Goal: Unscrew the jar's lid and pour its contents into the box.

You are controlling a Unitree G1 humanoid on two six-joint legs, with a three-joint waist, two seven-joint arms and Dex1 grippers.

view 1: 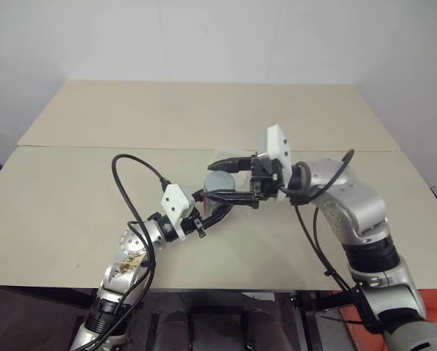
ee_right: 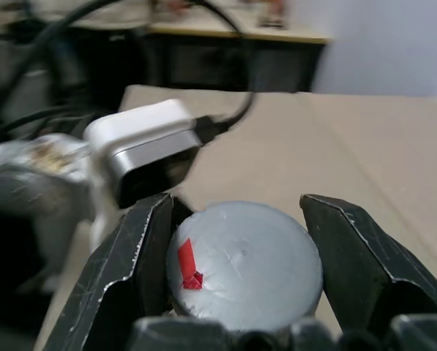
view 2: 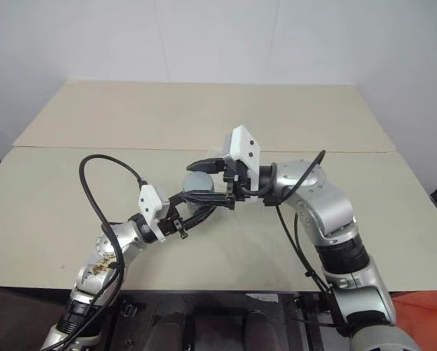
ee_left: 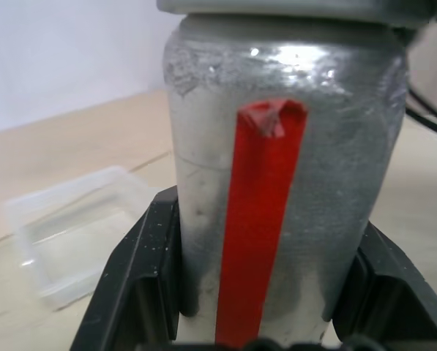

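Evidently the jar point(ee_left: 277, 197) is stiff, smooth, probably slippery: left tool point(view 1: 217, 208) clamps its body, right tool point(ee_right: 241, 274) pinches the lid point(ee_right: 244, 267) rim; box point(ee_left: 75, 234) just beside the jar.

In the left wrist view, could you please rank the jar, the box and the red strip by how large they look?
1. Jar, nearest the camera, so its lead is partly closeness.
2. Box.
3. Red strip, on the jar's side.

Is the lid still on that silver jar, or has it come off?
On. The lid sits atop the jar, with the right gripper closed around it.
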